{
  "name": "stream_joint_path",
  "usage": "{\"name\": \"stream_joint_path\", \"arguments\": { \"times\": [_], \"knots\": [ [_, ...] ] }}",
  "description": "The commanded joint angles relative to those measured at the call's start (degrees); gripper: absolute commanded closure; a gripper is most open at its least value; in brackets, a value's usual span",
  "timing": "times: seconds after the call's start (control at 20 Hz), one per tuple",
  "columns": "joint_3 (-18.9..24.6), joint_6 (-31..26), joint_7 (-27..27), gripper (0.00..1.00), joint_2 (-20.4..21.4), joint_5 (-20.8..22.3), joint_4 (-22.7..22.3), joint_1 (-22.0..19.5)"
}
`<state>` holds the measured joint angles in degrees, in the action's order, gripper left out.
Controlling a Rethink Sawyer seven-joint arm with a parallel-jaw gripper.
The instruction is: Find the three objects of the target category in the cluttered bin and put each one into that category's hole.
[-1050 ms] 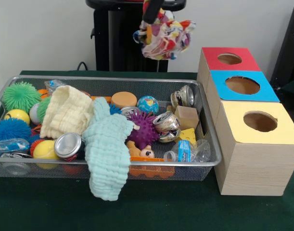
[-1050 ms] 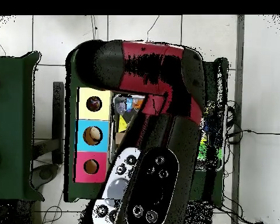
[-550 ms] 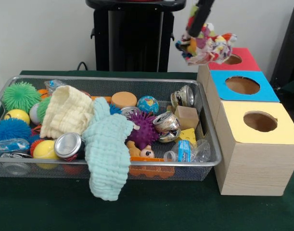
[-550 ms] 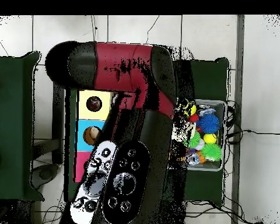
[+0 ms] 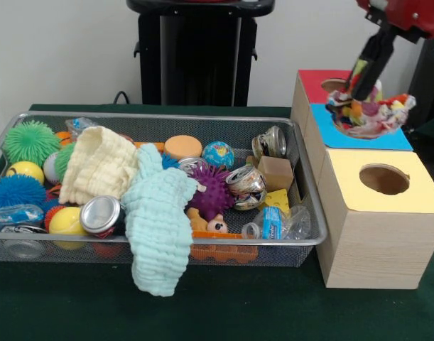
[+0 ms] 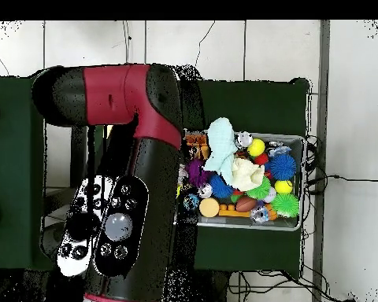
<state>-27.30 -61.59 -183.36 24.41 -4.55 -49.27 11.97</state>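
In the front view, behind the claw (image 5: 360, 92), which is clamped on the patchwork cloth (image 5: 369, 114), lies the blue box's hole (image 5: 344, 122); the floppy cloth spreads wider than that opening, so on release above it the cloth may drape over the rim instead of dropping through. It looks multicoloured, crumpled, soft.

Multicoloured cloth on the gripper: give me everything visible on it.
The multicoloured cloth is a soft, crumpled patchwork fabric in red, yellow, white, green and blue, bunched into a loose wad. It hangs from the gripper, whose dark tip comes down at a slant into its top. Seen from the front, it overlaps the blue-topped box and hides that box's hole; whether it touches the lid is unclear. In the front view its far edge overlaps the red-topped box. The overhead view hides it under the arm.
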Motion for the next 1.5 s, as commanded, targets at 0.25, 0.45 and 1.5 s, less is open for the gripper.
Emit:
{"name": "stream_joint_path", "arguments": {
  "times": [0.25,0.45,1.5],
  "knots": [
    [4.3,-1.4,-16.8,1.00,-7.1,-8.4,1.4,0.8],
    [4.3,-0.2,-15.7,1.00,-8.3,-10.7,1.2,0.5],
    [3.2,4.2,-8.9,1.00,-8.1,-12.3,-4.6,-0.7]
  ]
}}
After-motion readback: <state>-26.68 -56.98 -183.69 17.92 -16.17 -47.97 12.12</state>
